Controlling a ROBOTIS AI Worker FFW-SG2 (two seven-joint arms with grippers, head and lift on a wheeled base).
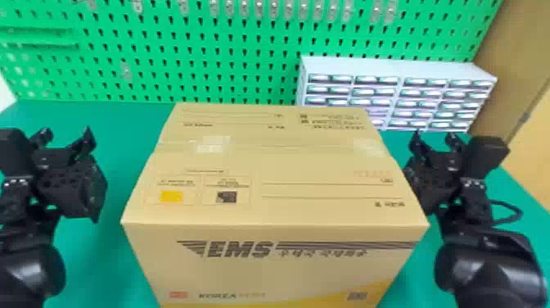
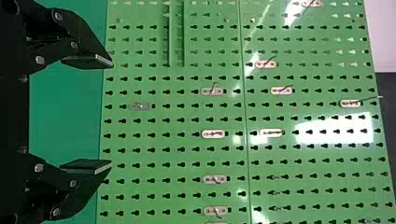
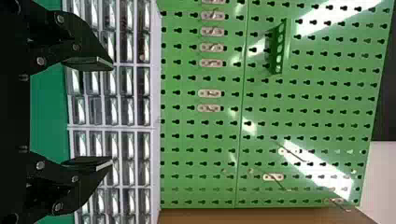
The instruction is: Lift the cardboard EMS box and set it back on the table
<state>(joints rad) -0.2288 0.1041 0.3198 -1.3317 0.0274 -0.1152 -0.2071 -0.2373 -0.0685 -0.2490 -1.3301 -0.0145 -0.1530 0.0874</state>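
We hold our left gripper to the left of the EMS box, our right gripper to its right, both open.

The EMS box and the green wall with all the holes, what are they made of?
The EMS box looks like matte brown cardboard: plain tan faces and a top seam with what seems clear tape. The green wall is probably smooth painted metal, because bright glare shines off it, though hard plastic could look similar.

Workshop: pegboard, drawer cabinet
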